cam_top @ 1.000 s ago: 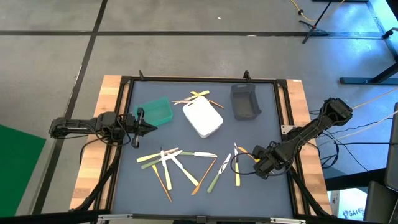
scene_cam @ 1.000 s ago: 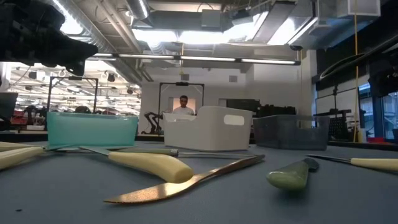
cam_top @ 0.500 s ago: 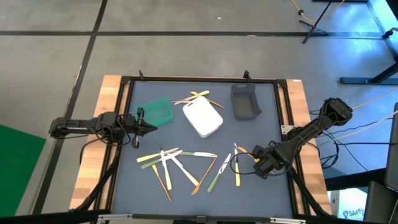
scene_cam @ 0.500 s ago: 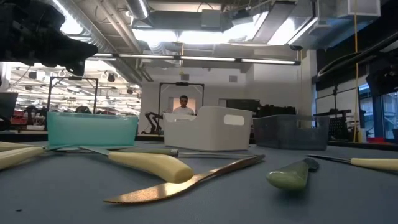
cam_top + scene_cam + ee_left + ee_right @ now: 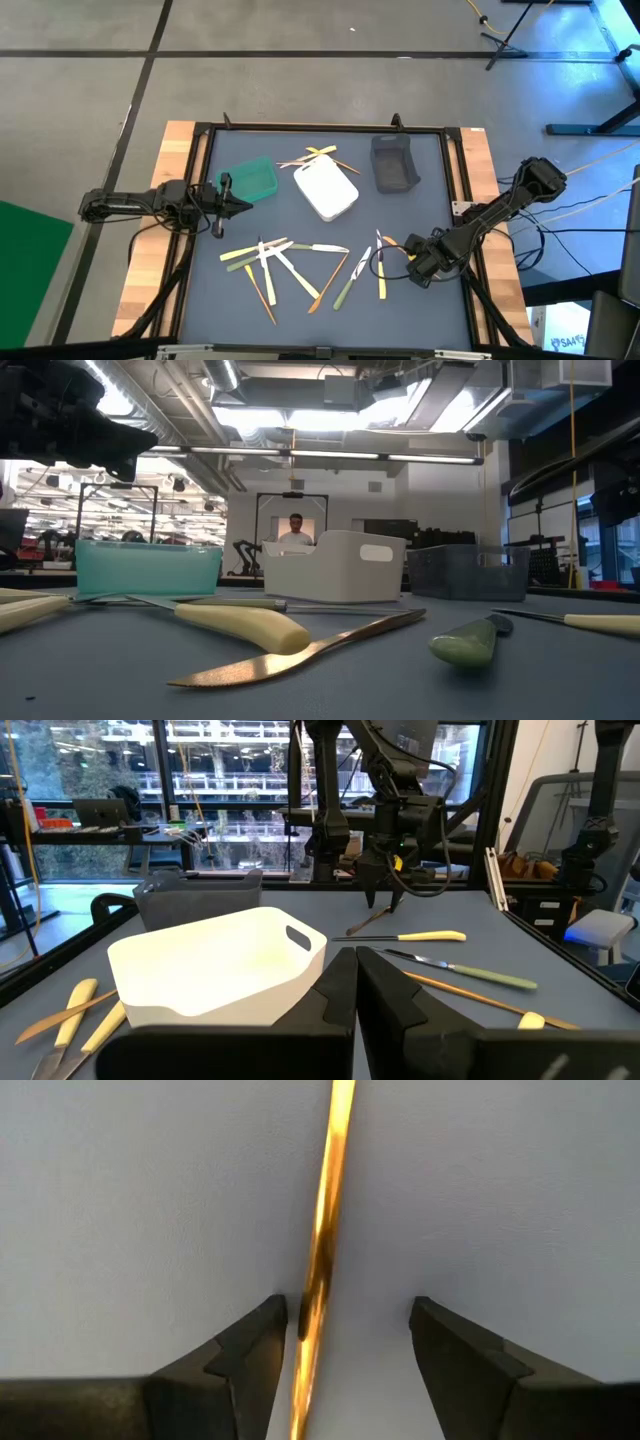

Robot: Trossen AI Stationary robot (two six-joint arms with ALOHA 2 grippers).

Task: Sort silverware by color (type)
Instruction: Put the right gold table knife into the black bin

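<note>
The silverware lies on the dark mat: a loose cluster [image 5: 285, 262] near the front middle, a few pieces [image 5: 315, 157] behind the white container, and more at the right front. My right gripper [image 5: 416, 264] points down there, open over an orange-brown utensil [image 5: 322, 1250] that lies flat on the mat. One finger [image 5: 255, 1342] stands close beside the utensil and the other [image 5: 450, 1345] stands well off it. The left wrist view shows the right gripper [image 5: 385, 902] from afar. My left gripper [image 5: 240, 205] waits shut at the table's left edge, pointing level.
A green container [image 5: 250, 180], a white one [image 5: 327, 190] and a grey one [image 5: 394, 163] stand in a row across the far half. A yellow-handled knife [image 5: 245, 622], an orange-brown piece [image 5: 310, 648] and a green handle [image 5: 470, 642] lie near the low camera. A person [image 5: 295, 530] stands far behind.
</note>
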